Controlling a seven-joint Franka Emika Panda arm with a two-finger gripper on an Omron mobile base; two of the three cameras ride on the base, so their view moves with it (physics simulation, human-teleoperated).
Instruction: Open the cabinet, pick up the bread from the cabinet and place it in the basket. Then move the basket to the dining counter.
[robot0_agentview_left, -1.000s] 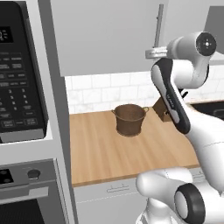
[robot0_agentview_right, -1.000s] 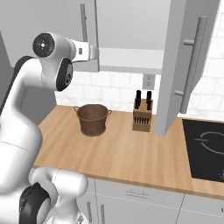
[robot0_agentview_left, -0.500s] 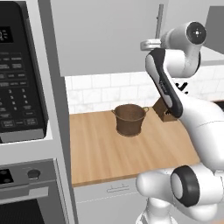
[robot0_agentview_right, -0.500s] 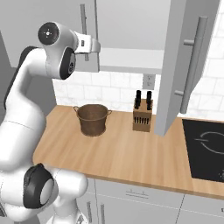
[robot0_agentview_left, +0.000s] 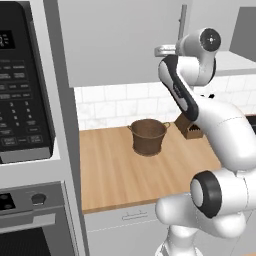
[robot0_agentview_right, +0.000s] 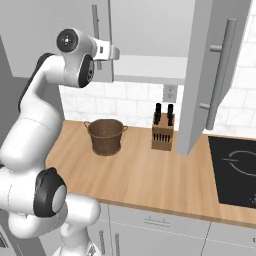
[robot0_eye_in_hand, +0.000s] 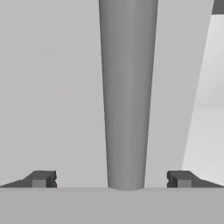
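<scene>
**Pincer square on the left door's bar handle**

You had the pincer (robot0_eye_in_hand: 111, 179) spread wide with nothing in it, raised to the front of the cabinet (robot0_agentview_left: 120, 40). In the hand view its two dark fingertips (robot0_eye_in_hand: 41, 178) stood either side of the long silver bar handle (robot0_eye_in_hand: 127, 92), which lay dead ahead of the hand and ran straight away up the picture, centred in the gap. That was the relation your next move hung on: the handle's long axis ran vertically down the door, crossing the line between the tips, so a straight push forward and a closing of the jaws looked enough to take it. Whether the tips had already passed beside the bar or stopped just short of it, you could not tell.

From the right base view the hand sat at the left door's handle (robot0_agentview_right: 95, 30), while the right door (robot0_agentview_right: 210, 75) already stood swung out over the worktop (robot0_agentview_right: 150, 175). The shelf space behind it showed pale and bare as far as you could see; the bread was not to be made out, and I judge it lay behind the closed left door.

The basket (robot0_agentview_left: 148, 136) stood upright on the worktop below the cabinet, well under the hand, with the knife block (robot0_agentview_right: 163, 132) near it on the side towards the hob.
</scene>
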